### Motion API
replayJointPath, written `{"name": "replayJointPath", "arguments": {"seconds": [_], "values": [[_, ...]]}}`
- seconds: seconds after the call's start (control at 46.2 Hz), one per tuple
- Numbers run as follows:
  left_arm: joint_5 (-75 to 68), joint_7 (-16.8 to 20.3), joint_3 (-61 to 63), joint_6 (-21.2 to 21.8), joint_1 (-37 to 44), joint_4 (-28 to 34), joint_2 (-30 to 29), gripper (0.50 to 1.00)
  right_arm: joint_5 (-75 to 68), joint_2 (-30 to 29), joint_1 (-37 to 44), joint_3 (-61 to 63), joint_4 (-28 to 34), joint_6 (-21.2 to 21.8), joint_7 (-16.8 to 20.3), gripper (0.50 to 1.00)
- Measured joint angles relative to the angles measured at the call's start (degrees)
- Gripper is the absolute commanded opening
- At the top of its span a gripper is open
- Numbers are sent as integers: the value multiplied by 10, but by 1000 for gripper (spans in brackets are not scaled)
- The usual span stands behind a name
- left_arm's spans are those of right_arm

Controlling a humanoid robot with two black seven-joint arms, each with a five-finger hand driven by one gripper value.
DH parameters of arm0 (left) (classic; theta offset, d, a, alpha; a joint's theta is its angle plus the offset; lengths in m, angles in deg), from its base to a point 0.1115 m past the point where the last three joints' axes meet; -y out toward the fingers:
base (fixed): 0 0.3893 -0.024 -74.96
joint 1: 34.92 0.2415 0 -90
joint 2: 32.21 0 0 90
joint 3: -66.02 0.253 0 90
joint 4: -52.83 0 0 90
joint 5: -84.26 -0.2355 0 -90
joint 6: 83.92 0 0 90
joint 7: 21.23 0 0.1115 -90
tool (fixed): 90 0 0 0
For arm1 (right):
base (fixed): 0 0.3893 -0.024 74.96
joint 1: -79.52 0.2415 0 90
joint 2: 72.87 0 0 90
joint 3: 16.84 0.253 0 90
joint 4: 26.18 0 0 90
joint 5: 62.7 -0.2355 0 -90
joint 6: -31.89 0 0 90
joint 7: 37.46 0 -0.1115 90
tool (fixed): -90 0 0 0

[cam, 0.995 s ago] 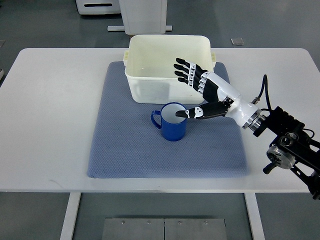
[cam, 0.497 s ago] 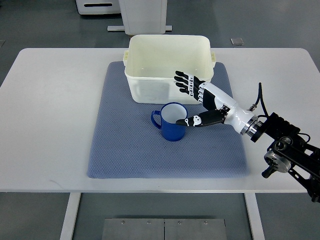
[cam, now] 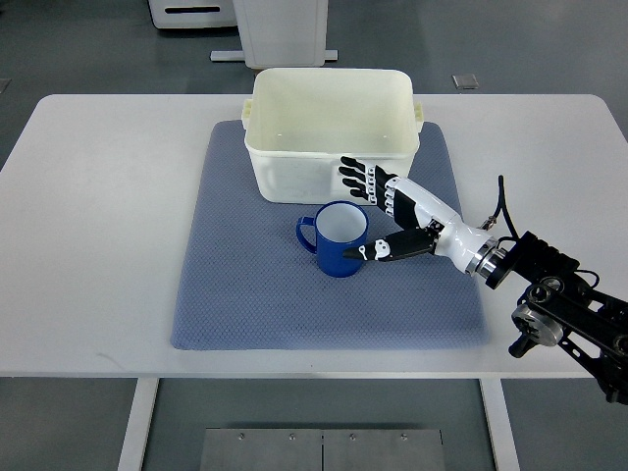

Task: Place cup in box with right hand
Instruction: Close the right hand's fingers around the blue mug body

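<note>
Blue cup (cam: 336,239), rt hand (cam: 385,214) beside, spread

The right arm enters from the lower right edge, its forearm angled up and to the left. The right hand (cam: 385,211) is spread open, four fingers (cam: 355,177) extended together and the thumb (cam: 378,250) stretched apart below them, holding nothing

No text, label, brand, number or sign can be read anywhere, also not on the cup (cam: 338,237) or the box (cam: 332,132).
</note>
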State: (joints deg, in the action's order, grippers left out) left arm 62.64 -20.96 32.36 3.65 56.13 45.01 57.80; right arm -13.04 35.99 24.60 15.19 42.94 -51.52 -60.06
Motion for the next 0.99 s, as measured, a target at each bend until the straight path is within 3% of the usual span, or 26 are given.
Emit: {"name": "replayJointPath", "arguments": {"seconds": [0.995], "values": [[0, 0, 0, 0, 0, 0, 0, 1000, 0, -80, 15, -34, -113, -22, -3, 995]]}}
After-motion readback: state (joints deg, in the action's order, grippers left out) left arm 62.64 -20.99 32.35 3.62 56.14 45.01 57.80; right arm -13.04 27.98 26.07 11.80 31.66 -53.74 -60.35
